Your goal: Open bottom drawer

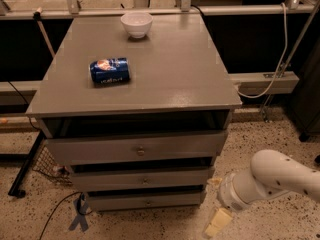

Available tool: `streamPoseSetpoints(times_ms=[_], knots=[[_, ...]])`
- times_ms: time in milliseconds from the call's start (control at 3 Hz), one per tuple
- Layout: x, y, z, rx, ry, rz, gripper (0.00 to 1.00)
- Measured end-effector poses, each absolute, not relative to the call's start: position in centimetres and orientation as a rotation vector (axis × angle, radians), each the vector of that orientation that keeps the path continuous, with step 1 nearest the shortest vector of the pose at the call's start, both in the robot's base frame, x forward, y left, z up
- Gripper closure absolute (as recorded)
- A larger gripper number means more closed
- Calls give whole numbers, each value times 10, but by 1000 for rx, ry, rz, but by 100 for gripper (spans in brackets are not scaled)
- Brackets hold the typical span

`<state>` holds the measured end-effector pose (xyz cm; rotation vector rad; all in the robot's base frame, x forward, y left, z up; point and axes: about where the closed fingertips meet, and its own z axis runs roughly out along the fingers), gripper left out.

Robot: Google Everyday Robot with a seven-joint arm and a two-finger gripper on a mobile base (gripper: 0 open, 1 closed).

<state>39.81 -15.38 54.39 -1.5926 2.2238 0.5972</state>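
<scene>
The bottom drawer (pixel 125 202) is the lowest, narrowest grey front of the cabinet, with a tiny round knob at its centre. It sits pushed in. My gripper (pixel 216 204) is low at the cabinet's lower right corner, just right of the bottom drawer's end and apart from the knob. Its two cream fingers (pixel 218 223) are spread apart and hold nothing. The white arm (pixel 272 179) reaches in from the right.
Above are the middle drawer (pixel 175 178) and the widest top drawer (pixel 100 150) with a brass knob. On the grey cabinet top (pixel 175 69) lie a blue can (pixel 110 70) and a white bowl (pixel 136 23). Cables and a black stand leg (pixel 25 166) are on the speckled floor at left.
</scene>
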Motion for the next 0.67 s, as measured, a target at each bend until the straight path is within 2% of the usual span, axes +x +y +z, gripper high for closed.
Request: streamPoseSetpoints(times_ms=[667], knots=[[408,-130,486,-1571,2177,675,0]])
